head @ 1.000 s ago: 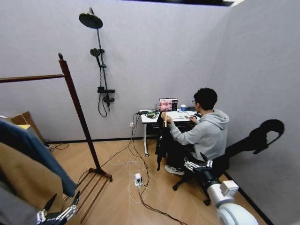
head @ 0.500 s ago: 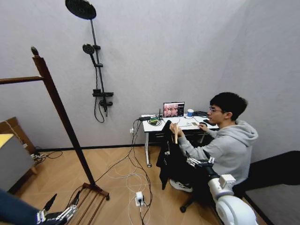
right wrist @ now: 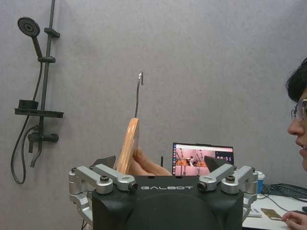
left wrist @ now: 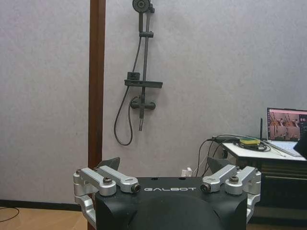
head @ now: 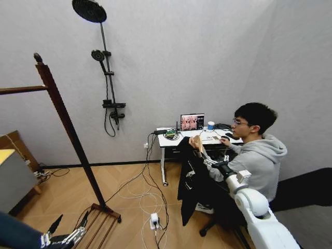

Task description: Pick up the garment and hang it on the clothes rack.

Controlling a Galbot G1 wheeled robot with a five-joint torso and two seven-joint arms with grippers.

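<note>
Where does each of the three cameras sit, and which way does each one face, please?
Head view: high on the robot, looking down the room at the clothes rack; left gripper low, right gripper at the garment.
Left wrist view: behind the open left gripper, facing a rack post and shower stand.
Right wrist view: behind the open right gripper, facing the hanger in a person's hand.
Shared: shower stand, laptop.

The head camera is looking forward and down from high up, taking in the room from the clothes rack (head: 62, 129) to the counter (head: 179, 137). Each wrist camera is sitting close behind its own end effector, facing level toward the grey wall. All three views are sharing the shower stand (head: 106, 67) (left wrist: 139, 72) (right wrist: 38, 96) and laptop (head: 192, 122) (left wrist: 287, 125) (right wrist: 202, 159).
</note>
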